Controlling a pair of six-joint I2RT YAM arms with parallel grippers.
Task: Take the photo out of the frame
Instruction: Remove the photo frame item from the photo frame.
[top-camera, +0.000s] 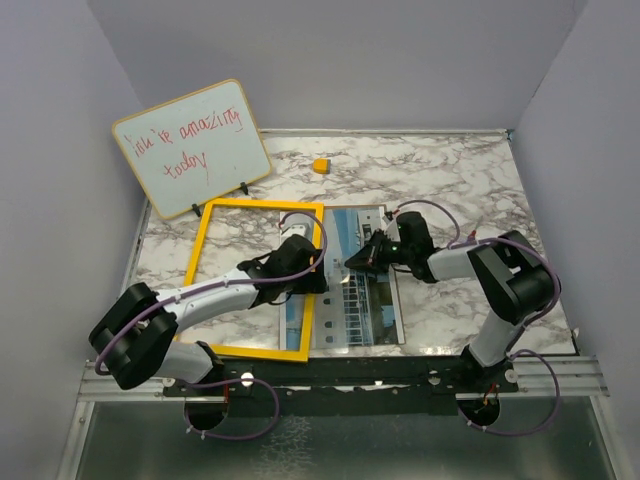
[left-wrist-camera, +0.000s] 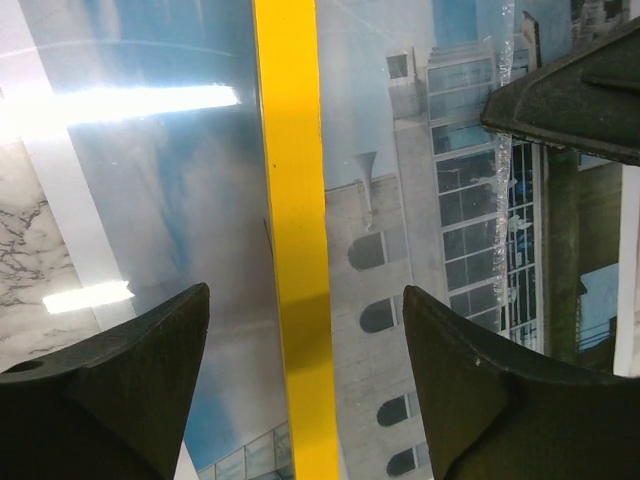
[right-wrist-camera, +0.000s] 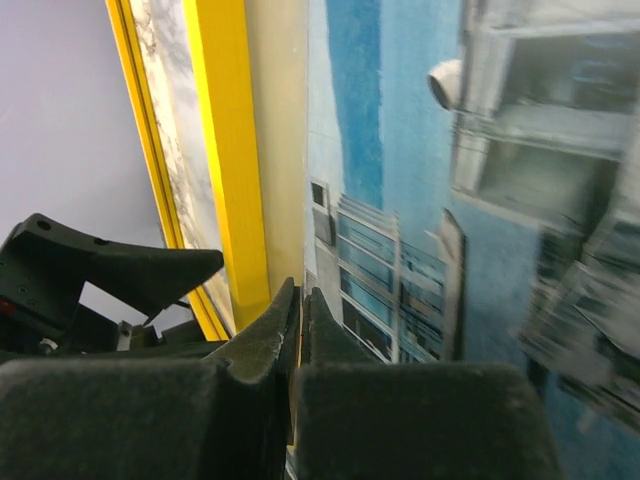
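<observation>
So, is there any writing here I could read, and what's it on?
"amazing today": red handwriting on the whiteboard; the words before it are too scrawled to read.
No readable text on the photo or the frame.

left arm (top-camera: 215, 295) hides part of the photo (top-camera: 362, 310) and frame (top-camera: 260, 204).

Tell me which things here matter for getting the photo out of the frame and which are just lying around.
Part of the job: photo; yellow frame; left gripper, open across the frame's bar; right gripper, shut over the photo.
Just lying about: whiteboard with red writing; small orange block on the marble table.
</observation>
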